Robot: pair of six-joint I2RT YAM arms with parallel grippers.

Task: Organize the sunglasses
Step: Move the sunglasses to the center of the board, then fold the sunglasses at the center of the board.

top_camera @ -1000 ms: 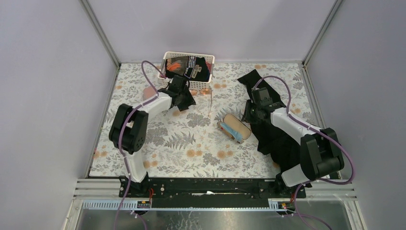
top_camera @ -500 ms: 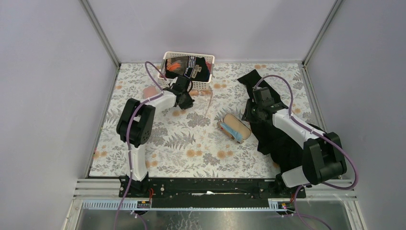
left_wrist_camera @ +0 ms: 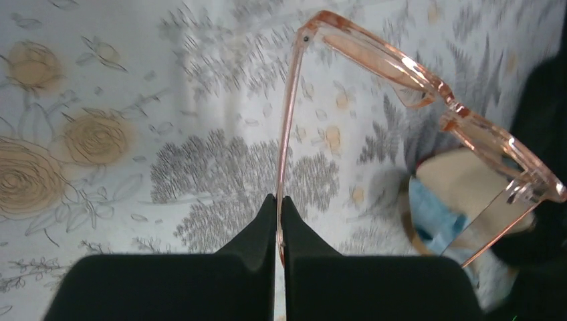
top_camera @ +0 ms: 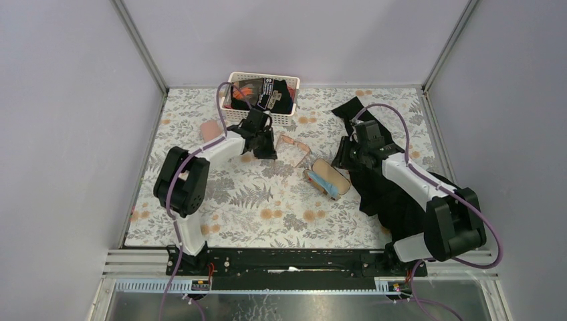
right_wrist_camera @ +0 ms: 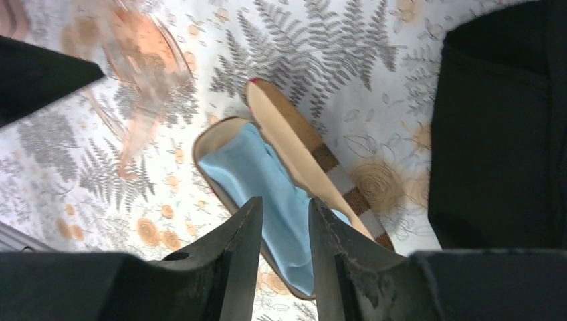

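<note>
The pink-tinted sunglasses (left_wrist_camera: 414, 73) have a translucent pale orange-pink frame. My left gripper (left_wrist_camera: 278, 198) is shut on one temple arm, and the lenses hang out ahead of the fingers. From above, the sunglasses (top_camera: 295, 145) sit just right of the left gripper (top_camera: 267, 144), above the floral cloth. My right gripper (right_wrist_camera: 284, 204) is open, with nothing between its fingers. It hovers over an open plaid case (right_wrist_camera: 304, 137) with a light-blue cloth (right_wrist_camera: 261, 174) lying inside. The sunglasses (right_wrist_camera: 144, 63) show blurred at the upper left of the right wrist view.
A white basket (top_camera: 235, 80) with dark items stands at the back. A pink case (top_camera: 210, 129) lies left of my left arm. A black cloth (top_camera: 388, 194) covers the right side under my right arm. The open plaid case (top_camera: 327, 179) lies mid-table.
My left gripper has shut on the temple arm of the sunglasses and moved them right, toward the open case. My right gripper has opened a little wider.
</note>
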